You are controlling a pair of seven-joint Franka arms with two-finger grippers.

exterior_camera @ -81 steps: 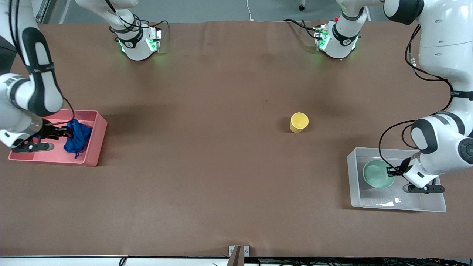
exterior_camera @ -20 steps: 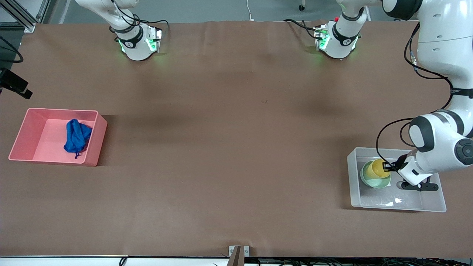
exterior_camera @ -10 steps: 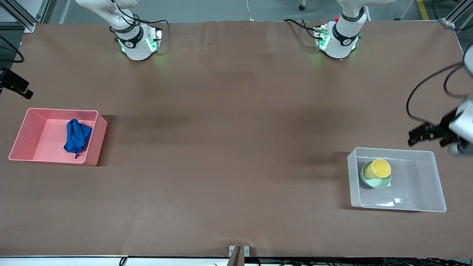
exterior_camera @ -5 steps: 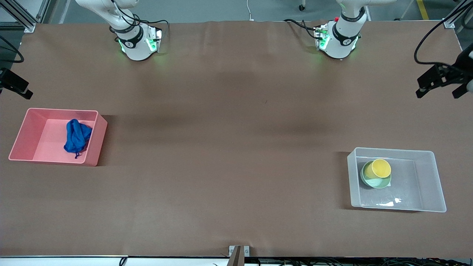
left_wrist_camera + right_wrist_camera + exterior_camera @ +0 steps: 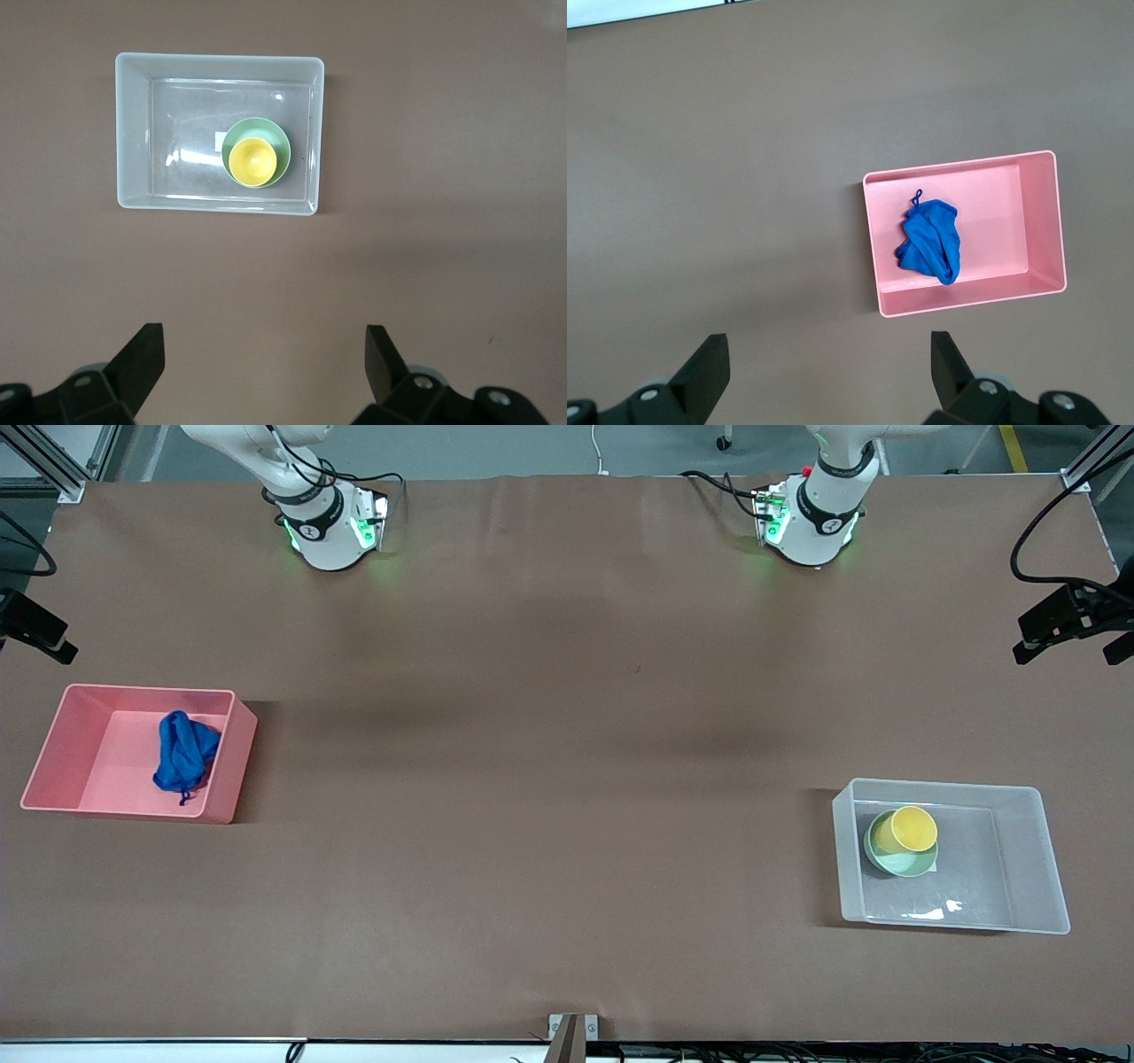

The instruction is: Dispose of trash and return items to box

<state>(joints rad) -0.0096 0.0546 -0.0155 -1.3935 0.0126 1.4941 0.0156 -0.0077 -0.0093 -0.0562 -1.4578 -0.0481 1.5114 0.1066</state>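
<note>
The bright-blue cloth wad (image 5: 184, 751) lies in the pink bin (image 5: 53, 744); it also shows in the right wrist view (image 5: 930, 241). The yellow cup (image 5: 914, 828) sits in the mint-green bowl (image 5: 904, 863), inside the clear tub (image 5: 948, 786). The left wrist view shows the cup (image 5: 252, 162) in the bowl (image 5: 280, 143). My left gripper (image 5: 264, 359) is open and empty, high over the table's edge at the left arm's end (image 5: 1070, 648). My right gripper (image 5: 830, 363) is open and empty, high over the table beside the pink bin (image 5: 1036, 221).
The two arm bases (image 5: 332, 522) (image 5: 811, 522) stand along the table's edge farthest from the front camera. A small bracket (image 5: 571, 1027) sits at the table's edge nearest the front camera. The brown table (image 5: 549, 779) lies between the bin and the tub.
My left gripper has let go of the yellow cup in the bowl and risen away from the clear tub toward the table's edge. The right arm has stayed still since it left the bin.
</note>
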